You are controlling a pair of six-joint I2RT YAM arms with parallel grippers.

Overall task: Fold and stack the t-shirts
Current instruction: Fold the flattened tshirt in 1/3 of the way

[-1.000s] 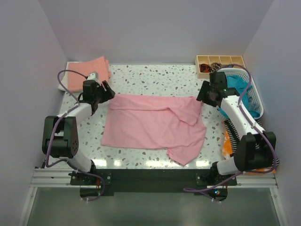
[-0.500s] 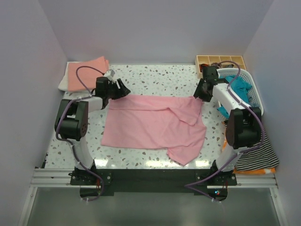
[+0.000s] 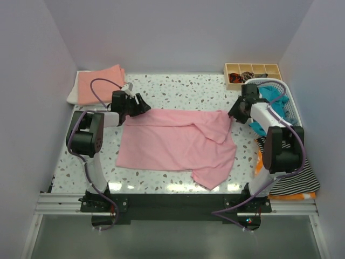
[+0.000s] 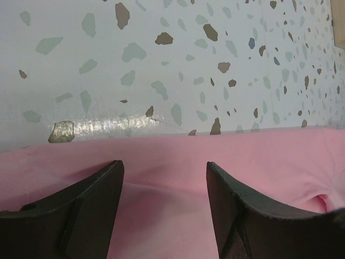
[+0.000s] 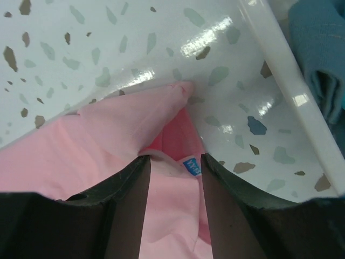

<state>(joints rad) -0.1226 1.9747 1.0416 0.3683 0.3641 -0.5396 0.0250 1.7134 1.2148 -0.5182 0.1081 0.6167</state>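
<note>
Both arms have swung in to the pink t-shirt's [image 3: 172, 143] far corners. The left end effector [image 4: 164, 168] gapes wide; the right end effector [image 5: 175, 162], narrower, straddles the cloth, possibly touching.

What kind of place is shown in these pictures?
Probably a robot test cell for laundry folding: bare walls close in a speckled table, the left arm and right arm are bolted at its near edge, and a pink t-shirt lies spread near a basket of clothes.
</note>
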